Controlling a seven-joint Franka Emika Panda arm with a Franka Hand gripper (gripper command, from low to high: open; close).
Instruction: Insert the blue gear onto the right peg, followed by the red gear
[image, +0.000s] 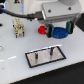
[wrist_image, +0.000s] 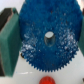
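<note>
Nearest the wrist camera, blue gear (wrist_image: 47, 40) sits pinched in gripper (wrist_image: 45, 37), fingers (wrist_image: 9, 42) pressing its rim. Just beside it, red gear (image: 43, 30) on white table (image: 15, 55). Further off, right peg (image: 51, 51) on grey plate (image: 45, 56).
</note>
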